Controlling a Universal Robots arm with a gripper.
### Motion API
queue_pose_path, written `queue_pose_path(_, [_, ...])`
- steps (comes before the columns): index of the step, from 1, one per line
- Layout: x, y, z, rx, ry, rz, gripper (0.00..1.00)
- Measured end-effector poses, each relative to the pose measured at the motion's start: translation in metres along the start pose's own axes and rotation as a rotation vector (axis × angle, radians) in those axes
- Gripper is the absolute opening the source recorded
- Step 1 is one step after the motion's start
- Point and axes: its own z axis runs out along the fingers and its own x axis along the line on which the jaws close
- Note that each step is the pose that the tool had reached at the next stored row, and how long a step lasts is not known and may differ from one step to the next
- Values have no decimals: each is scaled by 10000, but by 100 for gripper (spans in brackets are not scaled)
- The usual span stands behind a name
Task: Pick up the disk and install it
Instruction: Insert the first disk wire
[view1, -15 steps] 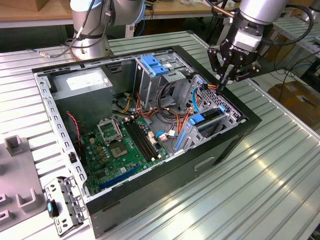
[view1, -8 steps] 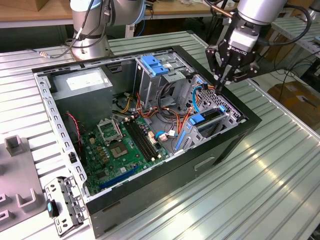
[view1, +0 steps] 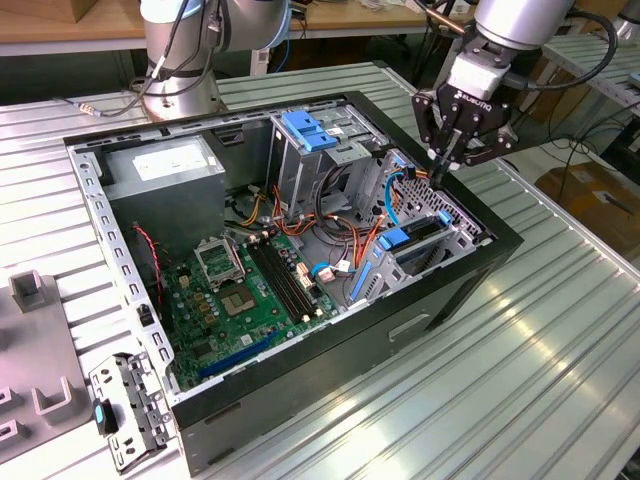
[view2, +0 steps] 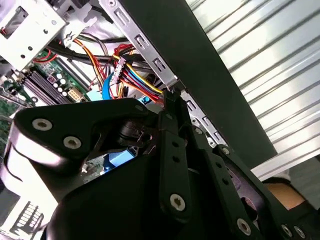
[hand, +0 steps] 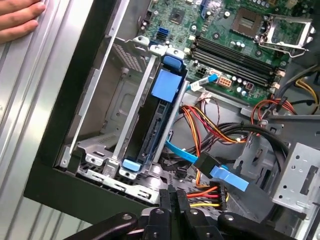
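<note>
The disk (hand: 159, 114) stands on edge in the drive bay at the corner of the open computer case (view1: 480, 270). Its dark body sits between blue side rails, with a blue tab on top. In the exterior view the disk (view1: 418, 243) is at the case's right side, behind a blue tab. My gripper (view1: 441, 170) hangs just above the bay's far end, beside the disk and apart from it. In the first wrist view the gripper (hand: 173, 196) has its fingers nearly shut, with coloured cable wires between them.
A tall grey cage with a light-blue cap (view1: 303, 135) stands mid-case, and a grey box with a white sticker (view1: 165, 165) sits at the back. The motherboard (view1: 250, 290) lies on the floor among coloured cables (hand: 205, 127). A person's hand (hand: 17, 20) rests outside the case wall.
</note>
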Motion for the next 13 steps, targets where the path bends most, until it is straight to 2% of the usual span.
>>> queue_pose_path(6, [-3,5,1,-31,21,879,16])
queue_pose_path(8, [-25,68,0,-35,23,995,16])
queue_pose_path(9, [-26,74,0,-40,31,1141,16])
queue_pose_path(11, [-27,74,2,-58,42,1652,16])
queue_pose_path(13, [-27,74,3,-68,49,1933,16])
